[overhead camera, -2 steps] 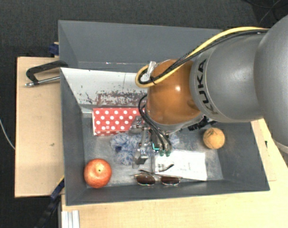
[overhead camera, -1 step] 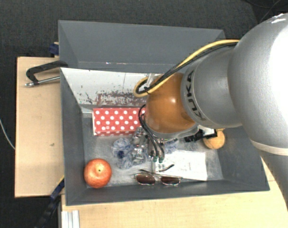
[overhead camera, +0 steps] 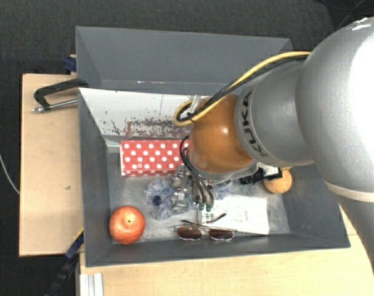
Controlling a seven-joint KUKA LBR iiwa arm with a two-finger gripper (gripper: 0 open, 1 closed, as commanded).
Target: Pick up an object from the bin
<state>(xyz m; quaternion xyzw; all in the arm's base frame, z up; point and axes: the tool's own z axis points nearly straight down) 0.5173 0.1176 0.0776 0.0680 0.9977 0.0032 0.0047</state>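
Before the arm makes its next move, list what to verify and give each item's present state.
1. Gripper above the bluish crumpled thing: ok.
2. Grasp on that thing: cannot tell.
3. Red dotted box clear of the gripper: cannot tell, its right end is hidden.
4. Apple out of the way, in the near left corner: ok.
5. Sunglasses apart from the gripper: ok, though they lie close in front of it.

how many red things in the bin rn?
2. A red white-dotted box lies mid-bin, toward the back wall. A red apple sits in the view's lower left corner of the bin. The arm covers part of the floor, so more may be hidden.
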